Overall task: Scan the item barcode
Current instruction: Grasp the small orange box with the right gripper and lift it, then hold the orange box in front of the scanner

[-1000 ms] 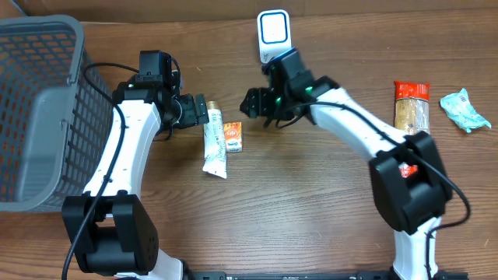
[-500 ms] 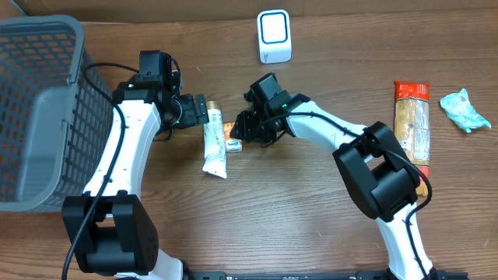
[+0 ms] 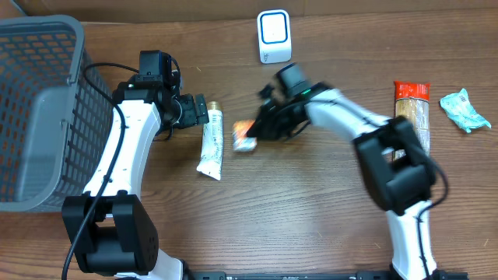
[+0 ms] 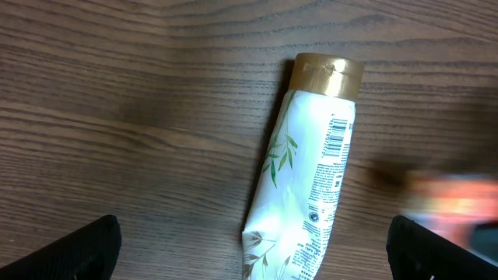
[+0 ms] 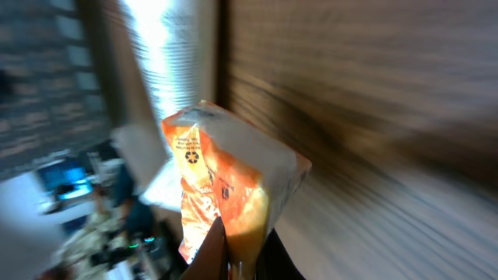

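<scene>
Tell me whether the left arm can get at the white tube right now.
Probably yes. The left end effector is open just above the white tube, nothing between them; the right end effector holds the orange packet beside it, not touching.

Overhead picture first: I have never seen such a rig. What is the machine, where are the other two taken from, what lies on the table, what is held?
Two white-and-black robot arms stand at a brown wooden table, seen from above. The other two pictures come from cameras on their wrists. The left gripper is open, near a white tube with a gold cap. The right gripper is shut on a small orange packet. Also there: a grey plastic basket, a white scanner box, a long red-and-tan packet and a crumpled pale green wrapper.
</scene>
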Robot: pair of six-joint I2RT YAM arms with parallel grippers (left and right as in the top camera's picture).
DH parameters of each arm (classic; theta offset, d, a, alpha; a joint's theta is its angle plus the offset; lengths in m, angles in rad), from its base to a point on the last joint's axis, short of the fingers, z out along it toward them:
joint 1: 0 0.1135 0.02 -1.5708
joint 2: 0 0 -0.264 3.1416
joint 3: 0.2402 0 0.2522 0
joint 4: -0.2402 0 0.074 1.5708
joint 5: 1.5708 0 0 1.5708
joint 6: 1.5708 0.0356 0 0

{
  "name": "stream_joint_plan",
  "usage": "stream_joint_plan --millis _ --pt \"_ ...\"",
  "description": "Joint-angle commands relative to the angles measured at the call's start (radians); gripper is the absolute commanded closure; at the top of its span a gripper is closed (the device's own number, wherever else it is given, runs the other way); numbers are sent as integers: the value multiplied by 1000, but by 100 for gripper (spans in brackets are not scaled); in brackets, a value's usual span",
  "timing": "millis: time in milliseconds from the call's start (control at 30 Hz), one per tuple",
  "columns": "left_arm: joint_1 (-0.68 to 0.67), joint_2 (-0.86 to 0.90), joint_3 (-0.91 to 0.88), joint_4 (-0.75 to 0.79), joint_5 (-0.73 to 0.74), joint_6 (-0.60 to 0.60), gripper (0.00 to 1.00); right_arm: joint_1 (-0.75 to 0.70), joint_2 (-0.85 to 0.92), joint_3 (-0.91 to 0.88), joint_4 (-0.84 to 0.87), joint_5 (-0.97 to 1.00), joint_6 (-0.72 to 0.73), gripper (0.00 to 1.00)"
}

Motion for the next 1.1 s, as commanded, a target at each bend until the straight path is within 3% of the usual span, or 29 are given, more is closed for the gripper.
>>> stream_joint_plan --millis 0,333,600,733,900,1067 --pt "-2 -9 11 0 -6 19 0 -138 -185 1 -40 -346 -211 96" --pt "-2 -9 11 0 -6 19 0 -286 -366 1 -45 -628 -226 96" --pt "-2 -9 11 0 -6 19 0 -296 -429 10 -20 -603 -125 96" --pt "-2 -9 11 0 -6 19 0 -276 -457 20 -73 -228 -74 96" --pt "-2 -9 11 0 -6 19 0 -150 -457 132 -209 493 -91 97" --pt "-2 -9 11 0 -6 19 0 16 -402 310 -204 1074 -196 97"
